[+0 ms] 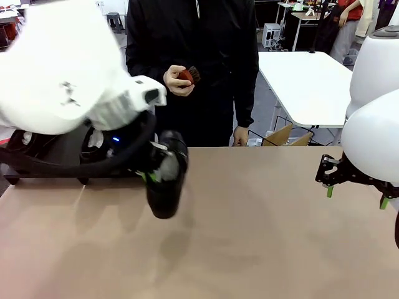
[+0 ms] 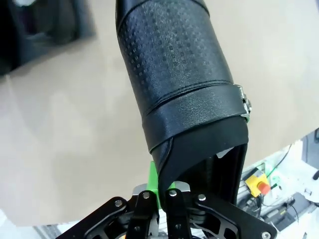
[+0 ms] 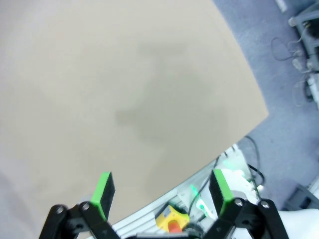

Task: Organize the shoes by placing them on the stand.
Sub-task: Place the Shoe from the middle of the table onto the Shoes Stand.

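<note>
The left gripper (image 2: 158,196) sat closest to the lens, its jaws clamped on the heel-end rim of a black shoe (image 2: 177,84), one green pad showing against the leather. From that grip the shoe's long axis ran straight away from the jaws, toe outward, hanging clear above the bare desk (image 1: 249,237). In the front view the same shoe (image 1: 167,180) hung toe-down from the left gripper (image 1: 149,169), just beside the near right end of the stand (image 1: 37,167), which lay toward the robot's left and already carried other shoes (image 1: 93,138). The right gripper (image 1: 355,194) hovered well apart, jaws wide and empty, so the left arm was judged far nearer.
</note>
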{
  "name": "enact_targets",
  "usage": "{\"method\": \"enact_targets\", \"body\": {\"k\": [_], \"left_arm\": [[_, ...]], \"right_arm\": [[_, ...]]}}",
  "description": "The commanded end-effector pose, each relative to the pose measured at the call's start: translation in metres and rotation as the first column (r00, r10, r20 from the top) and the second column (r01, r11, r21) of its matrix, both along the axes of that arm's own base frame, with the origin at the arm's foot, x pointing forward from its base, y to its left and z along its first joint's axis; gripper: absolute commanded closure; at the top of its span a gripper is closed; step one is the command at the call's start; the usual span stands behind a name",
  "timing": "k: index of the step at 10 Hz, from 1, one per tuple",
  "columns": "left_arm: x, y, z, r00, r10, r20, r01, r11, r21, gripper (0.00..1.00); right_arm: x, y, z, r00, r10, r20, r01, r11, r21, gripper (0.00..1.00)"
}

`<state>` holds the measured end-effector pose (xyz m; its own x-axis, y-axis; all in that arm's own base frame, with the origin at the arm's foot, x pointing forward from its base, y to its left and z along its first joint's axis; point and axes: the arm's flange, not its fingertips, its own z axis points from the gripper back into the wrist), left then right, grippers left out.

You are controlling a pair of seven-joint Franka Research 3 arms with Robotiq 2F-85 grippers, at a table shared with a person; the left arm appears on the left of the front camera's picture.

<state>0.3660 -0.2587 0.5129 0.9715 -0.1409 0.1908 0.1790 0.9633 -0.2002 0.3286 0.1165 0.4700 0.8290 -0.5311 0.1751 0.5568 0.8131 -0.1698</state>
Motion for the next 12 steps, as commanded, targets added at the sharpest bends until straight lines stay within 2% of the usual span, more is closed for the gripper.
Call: {"method": "enact_targets", "body": {"k": [1, 2, 3, 4, 5, 8, 11, 12], "left_arm": [[-0.009, 0.007, -0.002, 0.994, 0.095, -0.059, -0.105, 0.971, -0.217, 1.00], [0.000, 0.000, 0.000, 1.000, 0.000, 0.000, 0.000, 1.000, 0.000, 1.00], [0.000, 0.000, 0.000, 1.000, 0.000, 0.000, 0.000, 1.000, 0.000, 1.00], [0.000, 0.016, 0.006, 0.999, 0.048, -0.019, -0.049, 0.996, -0.071, 1.00], [0.008, 0.039, 0.023, 0.988, 0.101, 0.118, -0.105, 0.994, 0.024, 1.00], [0.023, 0.107, 0.062, 0.939, 0.176, 0.297, -0.214, 0.971, 0.101, 1.00], [0.063, 0.170, 0.073, 0.941, 0.128, 0.313, -0.180, 0.973, 0.145, 1.00], [0.077, 0.187, 0.071, 0.935, 0.155, 0.320, -0.214, 0.964, 0.158, 1.00]], "right_arm": [[0.002, -0.002, 0.004, 1.000, 0.014, -0.003, -0.014, 1.000, -0.003, 0.00], [0.002, -0.002, 0.004, 1.000, 0.014, -0.003, -0.014, 1.000, -0.003, 0.00], [0.002, -0.002, 0.004, 1.000, 0.014, -0.003, -0.014, 1.000, -0.003, 0.00], [0.002, -0.002, 0.004, 1.000, 0.014, -0.003, -0.014, 1.000, -0.003, 0.00], [0.002, -0.002, 0.004, 1.000, 0.014, -0.003, -0.014, 1.000, -0.003, 0.00], [0.002, -0.002, 0.004, 1.000, 0.014, -0.003, -0.014, 1.000, -0.003, 0.00], [0.002, -0.002, 0.004, 1.000, 0.014, -0.003, -0.014, 1.000, -0.003, 0.00], [0.002, -0.002, 0.004, 1.000, 0.014, -0.003, -0.014, 1.000, -0.003, 0.00]]}}
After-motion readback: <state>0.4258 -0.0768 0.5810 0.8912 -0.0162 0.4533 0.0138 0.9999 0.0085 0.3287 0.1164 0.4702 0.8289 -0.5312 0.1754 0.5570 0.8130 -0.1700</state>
